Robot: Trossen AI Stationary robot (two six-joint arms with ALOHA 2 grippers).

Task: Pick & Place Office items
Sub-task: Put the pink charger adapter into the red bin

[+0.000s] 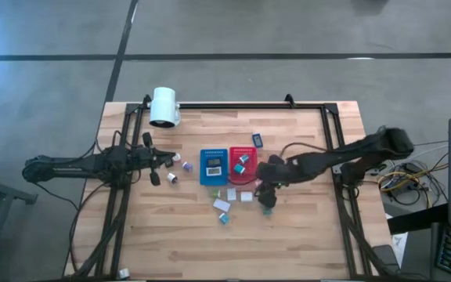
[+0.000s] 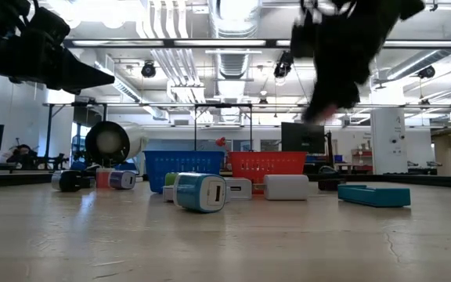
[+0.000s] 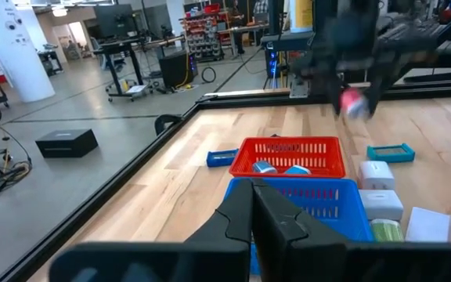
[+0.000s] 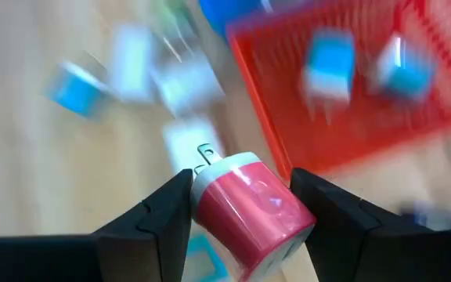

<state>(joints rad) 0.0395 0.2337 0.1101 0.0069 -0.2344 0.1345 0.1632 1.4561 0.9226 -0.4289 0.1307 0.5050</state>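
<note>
My right gripper (image 4: 241,196) is shut on a pink block (image 4: 250,210) with a white pronged end. It hangs above the table just right of the red tray (image 1: 250,177); the left wrist view also shows the pink block (image 3: 353,102) in the air. Two blue-and-white blocks (image 4: 329,63) lie in the red tray (image 4: 413,125). The blue tray (image 1: 213,166) sits beside it. White and teal items (image 1: 222,206) lie on the wood in front of the trays. My left gripper (image 1: 167,160) waits shut at the table's left. My right gripper pinches the pink block's two opposite sides (image 4: 210,205) between its two fingers (image 4: 167,215). The fingers slant down from the table's right side. The block's white end with its prongs (image 4: 210,160) points out past the fingertips. The block is lifted clear of the table.
A big white cylinder (image 1: 164,106) lies at the far left. Small blocks (image 1: 180,166) lie near my left gripper. A dark blue item (image 1: 257,140) sits beyond the red tray and a teal one (image 1: 267,208) below my right gripper. A black frame (image 1: 233,105) runs along the table's far edge.
</note>
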